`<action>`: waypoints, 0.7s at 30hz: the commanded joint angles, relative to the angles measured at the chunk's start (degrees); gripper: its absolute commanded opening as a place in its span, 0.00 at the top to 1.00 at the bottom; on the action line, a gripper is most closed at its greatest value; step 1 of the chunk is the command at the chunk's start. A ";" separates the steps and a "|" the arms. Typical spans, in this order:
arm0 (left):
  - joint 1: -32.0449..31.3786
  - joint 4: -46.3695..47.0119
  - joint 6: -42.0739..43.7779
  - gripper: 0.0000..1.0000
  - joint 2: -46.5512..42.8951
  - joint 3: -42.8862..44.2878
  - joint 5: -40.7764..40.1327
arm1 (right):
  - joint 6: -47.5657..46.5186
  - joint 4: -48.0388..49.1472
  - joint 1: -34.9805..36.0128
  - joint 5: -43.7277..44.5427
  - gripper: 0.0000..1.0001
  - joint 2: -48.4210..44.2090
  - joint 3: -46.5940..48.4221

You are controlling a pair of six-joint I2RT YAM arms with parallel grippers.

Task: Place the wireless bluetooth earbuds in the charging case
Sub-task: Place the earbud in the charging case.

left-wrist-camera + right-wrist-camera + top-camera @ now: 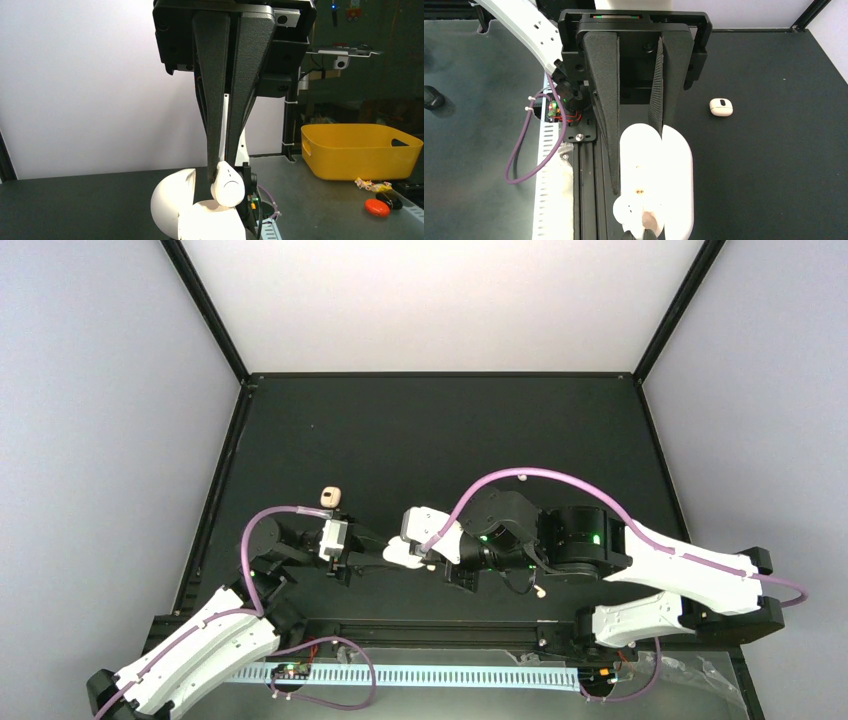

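Glossy white pill-shaped charging case [674, 180], open, clamped in right end effector [635, 162]. At its open mouth, left end effector [220, 172] pinches cream-white plastic earbud [229, 186].

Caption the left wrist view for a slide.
Left gripper, jaws shut on an earbud, holds it over the open charging case; yellow bin behind.
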 commanded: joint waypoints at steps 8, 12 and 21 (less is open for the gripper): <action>-0.26 1.38 0.79 0.98 -0.53 1.46 -0.43 | 1.20 1.79 0.45 2.53 0.99 -0.41 -1.58; -0.26 1.63 0.66 0.98 -0.55 1.38 -0.54 | 1.30 2.39 0.44 2.56 0.99 -0.27 -1.77; -0.27 1.79 0.53 0.99 -0.89 1.21 -1.36 | 1.90 2.10 0.48 3.87 0.99 0.11 -1.89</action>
